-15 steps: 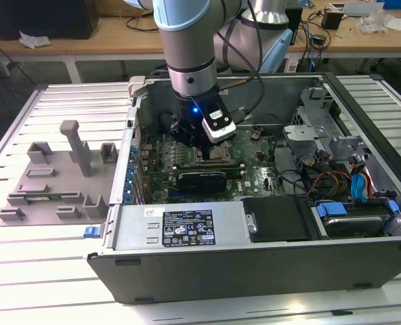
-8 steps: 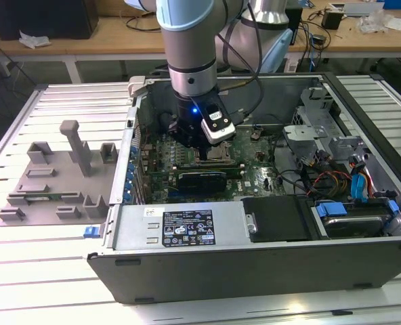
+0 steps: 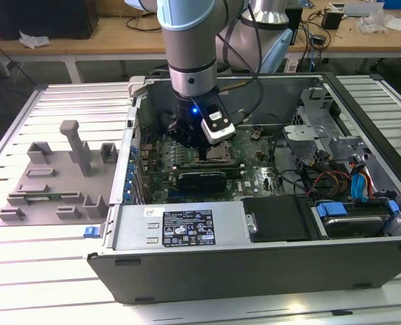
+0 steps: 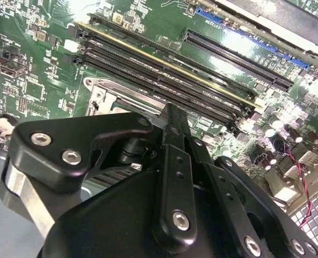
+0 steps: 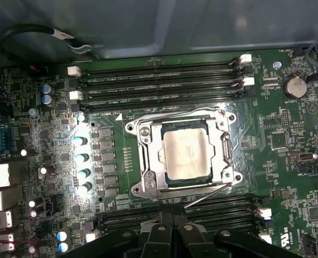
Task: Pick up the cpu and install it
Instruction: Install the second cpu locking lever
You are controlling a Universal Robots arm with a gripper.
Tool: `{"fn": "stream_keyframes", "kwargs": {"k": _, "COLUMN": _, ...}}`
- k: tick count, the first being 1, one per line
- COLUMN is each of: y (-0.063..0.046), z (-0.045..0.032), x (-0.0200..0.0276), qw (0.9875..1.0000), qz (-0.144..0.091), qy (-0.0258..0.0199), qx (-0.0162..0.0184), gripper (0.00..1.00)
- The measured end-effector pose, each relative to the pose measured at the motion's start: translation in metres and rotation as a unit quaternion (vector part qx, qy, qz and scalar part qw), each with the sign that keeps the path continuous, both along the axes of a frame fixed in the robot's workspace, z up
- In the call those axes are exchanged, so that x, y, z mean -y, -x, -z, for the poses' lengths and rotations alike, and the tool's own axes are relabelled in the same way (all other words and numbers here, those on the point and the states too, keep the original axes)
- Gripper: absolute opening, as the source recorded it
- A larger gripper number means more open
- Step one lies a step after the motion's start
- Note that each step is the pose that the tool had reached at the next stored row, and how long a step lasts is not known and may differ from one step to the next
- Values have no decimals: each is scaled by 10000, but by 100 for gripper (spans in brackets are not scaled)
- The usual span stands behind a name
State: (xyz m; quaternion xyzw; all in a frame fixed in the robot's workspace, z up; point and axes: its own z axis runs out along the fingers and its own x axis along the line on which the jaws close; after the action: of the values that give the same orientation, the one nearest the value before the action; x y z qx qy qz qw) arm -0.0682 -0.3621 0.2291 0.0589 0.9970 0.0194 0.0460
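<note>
The arm reaches down into the open case, which lies on its side on the slatted worktop, with the tool low over the board near the case's middle. In the first wrist view the cpu sits flat inside the socket frame, its silver top showing through the frame's square opening and the frame's metal edges around it on all sides; the tool is off to one side of the socket, just beside the nearest bank of memory slots, and touches neither the cpu nor the frame. Its black fingers lie close together with nothing between them, so it looks clenched and empty. A second bank of slots runs along the far side of the socket. In the second wrist view the tool's black linkage hangs above the board with long slots behind it. A grey fixture tray lies on the worktop beside the case, toward the exterior view's left edge.
</note>
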Motion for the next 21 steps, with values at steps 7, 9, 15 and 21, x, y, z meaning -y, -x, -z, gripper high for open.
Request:
{"fn": "stream_keyframes", "kwargs": {"k": 7, "y": 12, "z": 26, "x": 1, "qw": 10000, "qz": -1, "qy": 1, "qx": -1, "gripper": 11}}
{"fn": "stream_keyframes", "kwargs": {"k": 9, "y": 12, "z": 27, "x": 0, "qw": 10000, "qz": 0, "qy": 0, "qx": 0, "gripper": 11}}
{"fn": "stream_keyframes", "kwargs": {"k": 15, "y": 13, "z": 37, "x": 2, "qw": 10000, "qz": 0, "qy": 0, "qx": 0, "gripper": 11}}
{"fn": "stream_keyframes", "kwargs": {"k": 21, "y": 14, "z": 63, "x": 4, "qw": 10000, "qz": 0, "qy": 0, "qx": -20, "gripper": 11}}
